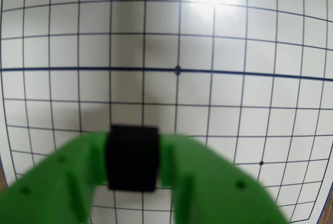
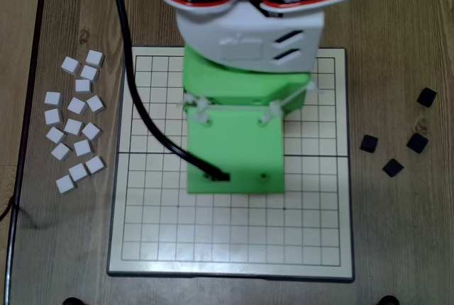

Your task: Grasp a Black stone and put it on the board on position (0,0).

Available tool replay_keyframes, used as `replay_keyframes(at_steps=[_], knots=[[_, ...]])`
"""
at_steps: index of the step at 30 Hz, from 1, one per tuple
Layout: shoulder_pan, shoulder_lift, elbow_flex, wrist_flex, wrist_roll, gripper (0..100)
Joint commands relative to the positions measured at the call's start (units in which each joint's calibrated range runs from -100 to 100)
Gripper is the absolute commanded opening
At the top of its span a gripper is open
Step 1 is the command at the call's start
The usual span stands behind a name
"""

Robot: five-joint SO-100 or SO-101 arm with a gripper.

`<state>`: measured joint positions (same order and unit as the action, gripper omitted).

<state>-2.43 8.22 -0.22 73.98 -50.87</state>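
The green-and-white arm (image 2: 237, 106) hangs over the board (image 2: 312, 234). White tiles (image 2: 74, 128) lie left of it, four black stones (image 2: 369, 143) right, on the wooden table (image 2: 404, 35).

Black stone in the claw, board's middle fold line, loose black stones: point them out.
Black stone (image 1: 132, 157): wrist view, its top face.
Middle fold line (image 1: 250, 74): wrist view, right stretch.
Loose black stones (image 2: 368, 143): overhead view, leftmost one's centre.

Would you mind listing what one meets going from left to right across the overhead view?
White tiles on the wooden table → black cable → green arm over the board → four loose black tiles.
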Motion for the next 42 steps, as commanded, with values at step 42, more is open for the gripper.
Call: replay_keyframes(at_steps=[42], knots=[[3.3,12.9,-6.4,-5.7,2.2,6]])
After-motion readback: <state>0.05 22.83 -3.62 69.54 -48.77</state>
